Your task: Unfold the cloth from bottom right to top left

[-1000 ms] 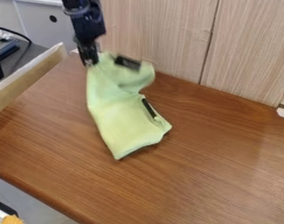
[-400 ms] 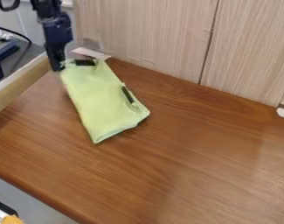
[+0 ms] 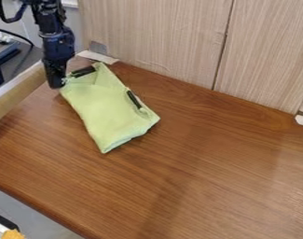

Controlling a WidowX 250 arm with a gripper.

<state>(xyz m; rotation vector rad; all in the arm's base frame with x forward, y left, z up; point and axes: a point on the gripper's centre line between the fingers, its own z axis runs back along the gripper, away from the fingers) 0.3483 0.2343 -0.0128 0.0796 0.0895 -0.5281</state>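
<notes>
Green cloth [image 3: 108, 112] lies on the brown table [image 3: 216, 177] near pale panels [image 3: 163, 37].

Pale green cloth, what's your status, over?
Black two-finger gripper at cloth's upper-left corner. Cloth lying on brown wooden table, creased near top. Possible obstacle: light wooden ledge, close left in view.

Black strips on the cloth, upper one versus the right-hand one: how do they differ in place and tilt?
The upper strip is at the cloth's top end, close to the gripper; the right-hand strip is partway down the right edge. The upper strip rises toward the right, while the right-hand strip slopes down to the right. Both are narrow and black against the green cloth.
</notes>
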